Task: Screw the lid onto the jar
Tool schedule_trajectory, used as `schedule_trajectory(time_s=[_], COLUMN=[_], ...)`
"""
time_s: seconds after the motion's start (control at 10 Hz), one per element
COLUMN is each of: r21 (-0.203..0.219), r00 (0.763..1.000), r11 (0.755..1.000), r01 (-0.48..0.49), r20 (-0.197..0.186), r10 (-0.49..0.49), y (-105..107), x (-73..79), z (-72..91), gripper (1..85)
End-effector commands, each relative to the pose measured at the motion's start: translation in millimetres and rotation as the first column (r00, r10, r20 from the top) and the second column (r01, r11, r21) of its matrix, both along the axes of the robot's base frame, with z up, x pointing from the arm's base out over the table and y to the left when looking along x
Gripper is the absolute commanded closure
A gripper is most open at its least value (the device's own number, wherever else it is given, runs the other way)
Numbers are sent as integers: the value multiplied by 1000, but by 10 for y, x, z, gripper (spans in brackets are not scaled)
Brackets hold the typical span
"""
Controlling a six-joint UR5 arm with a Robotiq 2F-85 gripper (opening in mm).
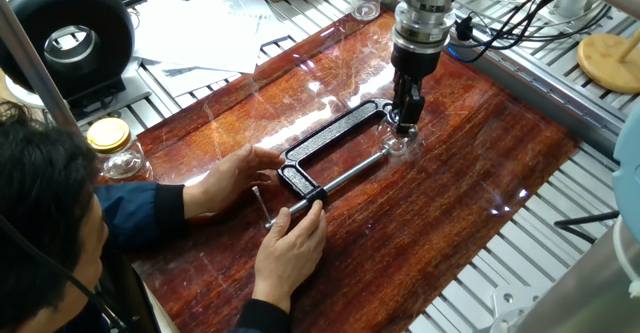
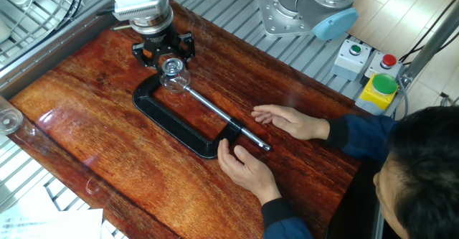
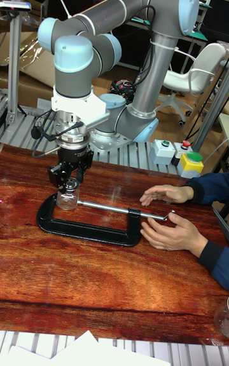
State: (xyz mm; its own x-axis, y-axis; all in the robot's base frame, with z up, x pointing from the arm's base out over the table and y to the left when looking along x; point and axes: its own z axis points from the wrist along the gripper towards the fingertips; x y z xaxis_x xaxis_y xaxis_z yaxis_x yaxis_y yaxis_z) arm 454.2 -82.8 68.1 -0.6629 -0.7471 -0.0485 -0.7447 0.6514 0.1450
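The small clear glass jar (image 2: pixel 175 80) stands on the wooden table, held in the mouth of a black C-clamp (image 2: pixel 177 121). The silvery lid (image 2: pixel 171 67) rests on top of the jar. My gripper (image 2: pixel 166 51) hangs just above and behind the lid, open, with its fingers (image 2: pixel 148 53) spread wider than the lid and nothing between them. In one fixed view the gripper (image 1: pixel 406 113) covers the jar's top, and only the lower glass of the jar (image 1: pixel 398 145) shows. In the tall view the gripper (image 3: pixel 67 179) sits right over the jar (image 3: pixel 67 198).
A person's two hands (image 1: pixel 292 235) are by the clamp's screw handle at the near end. A larger jar with a yellow lid (image 1: pixel 110 145) stands off the board's left side. A button box (image 2: pixel 379 90) and the arm's base (image 2: pixel 301 9) sit beyond the board.
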Motion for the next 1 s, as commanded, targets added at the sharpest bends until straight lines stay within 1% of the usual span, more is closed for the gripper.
schedule_trajectory(time_s=[0.0,0.1,0.2,0.4,0.6,0.8,0.9], r21=[1,-11,-12,-14,-28,-52,-72], r00=[1000,999,999,998,997,996,995], r11=[1000,999,999,998,997,995,993], r01=[24,33,44,61,71,83,97], r20=[9,10,10,11,17,19,26], r10=[-24,-33,-44,-61,-70,-82,-96], y=[-14,-45,-39,-23,-45,-77,-91], x=[17,22,29,42,63,79,83], z=[4,0,-2,-17,-22,-21,-34], gripper=[343,427,470,520,580,637,663])
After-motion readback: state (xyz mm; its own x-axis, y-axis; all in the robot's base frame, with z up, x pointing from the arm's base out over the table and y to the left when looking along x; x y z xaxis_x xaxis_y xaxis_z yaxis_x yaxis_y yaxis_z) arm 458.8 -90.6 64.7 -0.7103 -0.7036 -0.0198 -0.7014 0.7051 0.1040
